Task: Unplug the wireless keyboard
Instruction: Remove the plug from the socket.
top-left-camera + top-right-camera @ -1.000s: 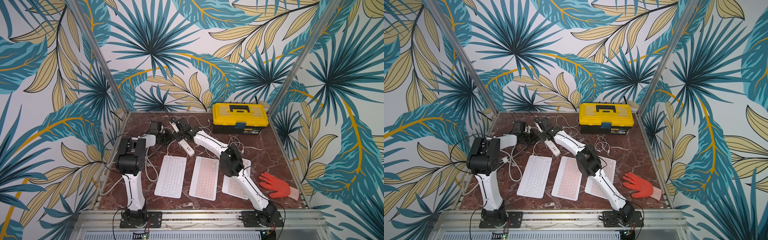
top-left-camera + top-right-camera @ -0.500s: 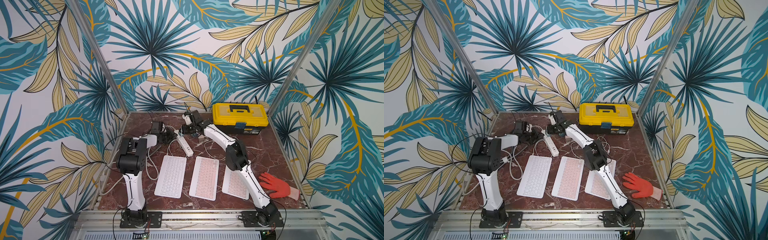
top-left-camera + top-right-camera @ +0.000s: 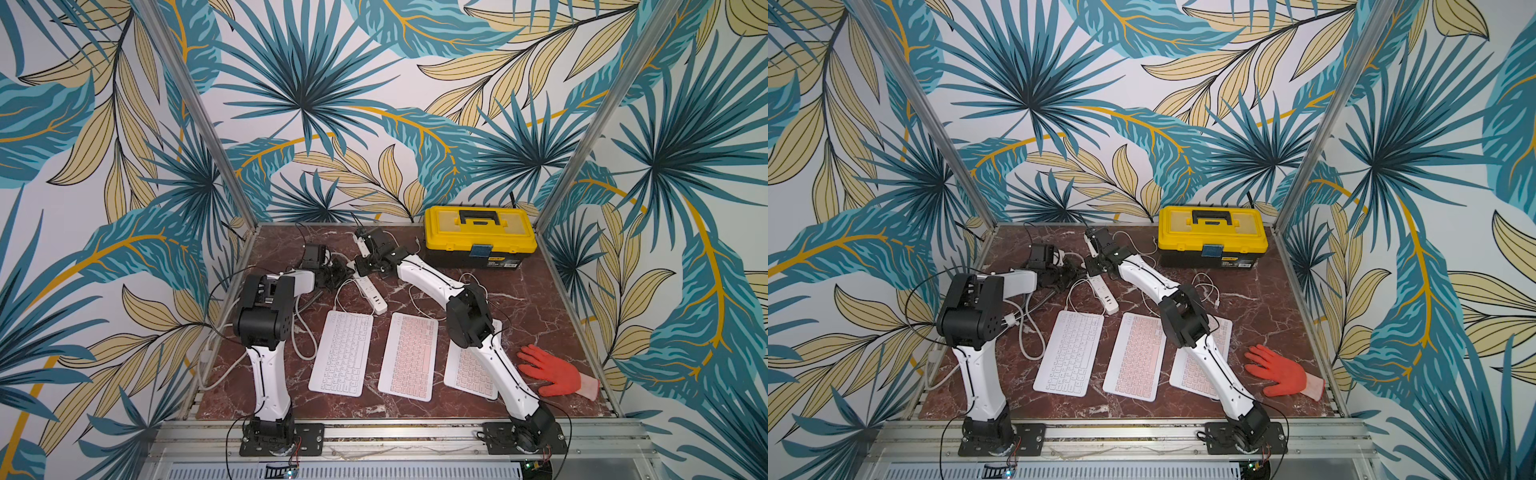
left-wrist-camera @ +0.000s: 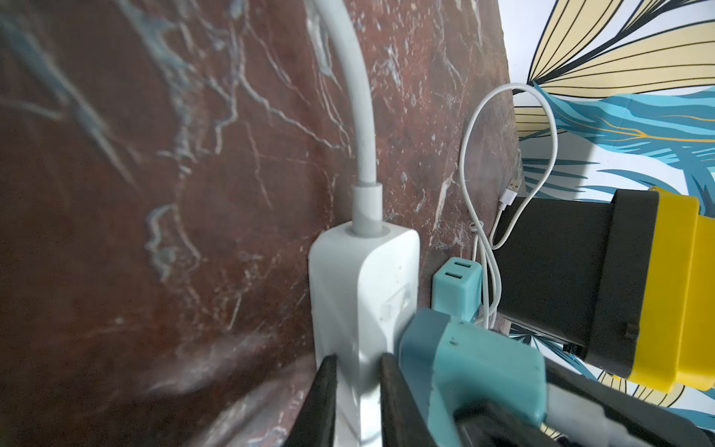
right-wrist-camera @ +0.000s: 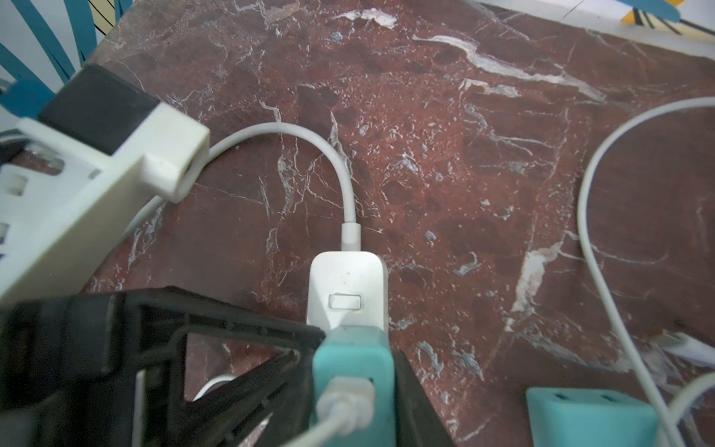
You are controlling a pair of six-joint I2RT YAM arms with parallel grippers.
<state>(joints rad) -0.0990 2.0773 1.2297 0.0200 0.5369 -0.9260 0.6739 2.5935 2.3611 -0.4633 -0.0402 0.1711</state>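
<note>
left end effector (image 4: 358,362), right end effector (image 5: 354,367) both clamped, low

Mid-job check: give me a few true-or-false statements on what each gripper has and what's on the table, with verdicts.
1. The left gripper clamps the white power strip. True.
2. The right gripper holds the orange glove. False: it is shut on a teal adapter; the glove lies apart, untouched.
3. Three keyboards lie side by side. True.
4. The yellow toolbox stands open. False: its lid is shut.
</note>
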